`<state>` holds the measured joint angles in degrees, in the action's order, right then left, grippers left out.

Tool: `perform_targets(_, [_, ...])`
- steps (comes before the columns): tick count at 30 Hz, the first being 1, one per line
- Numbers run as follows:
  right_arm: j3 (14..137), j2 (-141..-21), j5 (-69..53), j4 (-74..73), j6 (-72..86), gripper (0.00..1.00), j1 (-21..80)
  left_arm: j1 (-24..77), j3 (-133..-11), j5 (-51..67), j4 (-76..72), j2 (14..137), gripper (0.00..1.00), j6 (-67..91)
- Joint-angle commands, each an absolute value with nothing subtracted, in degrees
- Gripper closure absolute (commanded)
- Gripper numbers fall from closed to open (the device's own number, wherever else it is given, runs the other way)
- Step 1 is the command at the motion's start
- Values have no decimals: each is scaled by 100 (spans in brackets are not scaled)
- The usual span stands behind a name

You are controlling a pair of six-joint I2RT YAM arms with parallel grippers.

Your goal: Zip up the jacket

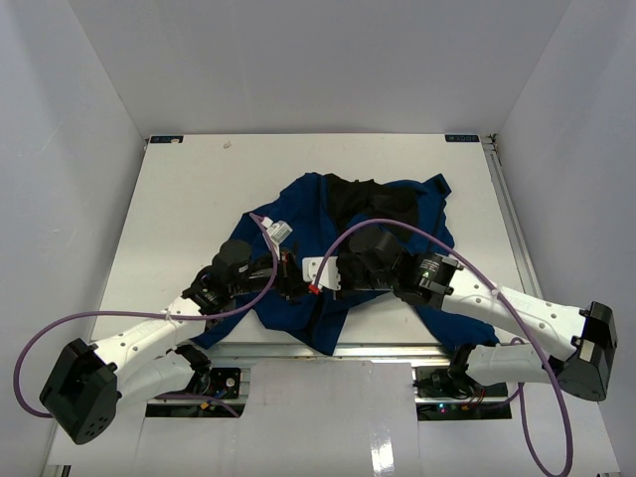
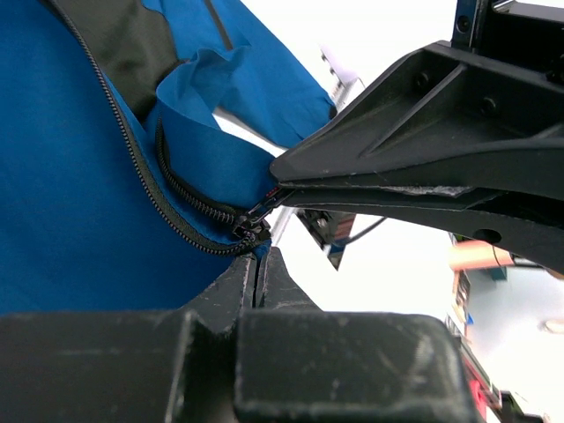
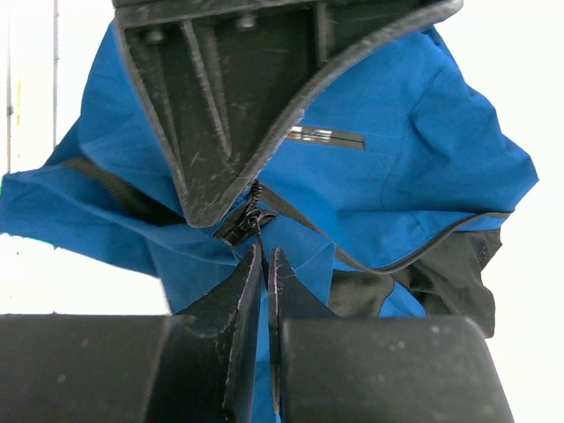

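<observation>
The royal-blue jacket (image 1: 397,214) lies crumpled on the white table, black lining showing at the collar. Both grippers meet at its lower front, near the table's front edge. My left gripper (image 1: 290,276) (image 2: 258,257) is shut, pinching the blue hem just below the zipper slider (image 2: 247,225). Opposite it, my right gripper (image 1: 320,276) (image 3: 266,256) is shut on the thin zipper pull hanging from the slider (image 3: 242,225). The zipper teeth (image 2: 132,150) run up and away from the slider, the two sides apart. In the right wrist view the other arm's fingers fill the top; in the left they come in from the right.
The white table (image 1: 199,189) is boxed in by pale walls on three sides. A metal rail (image 1: 509,214) runs along its right edge. Purple cables (image 1: 397,231) loop over both arms and above the jacket.
</observation>
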<state>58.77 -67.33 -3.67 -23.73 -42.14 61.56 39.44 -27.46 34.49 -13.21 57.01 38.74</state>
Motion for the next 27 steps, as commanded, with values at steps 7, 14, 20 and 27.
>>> perform_targets(7, [6424, -7437, -500, -529, -4229, 92, 5045, 4232, -2682, 4421, -1230, 5542, 100, 3998])
perform_targets(14, [6658, -7568, -883, -877, -4071, 92, 4483, 4271, -2672, 4431, -1064, 5317, 100, 3990])
perform_targets(20, [7152, -7581, -1365, -2389, -4412, 92, 4467, 4269, -2717, 4533, -969, 5198, 100, 3950])
perform_targets(27, [7264, -7435, -1867, -2111, -5254, 92, 4607, 4263, -2830, 4684, -867, 5299, 100, 3885])
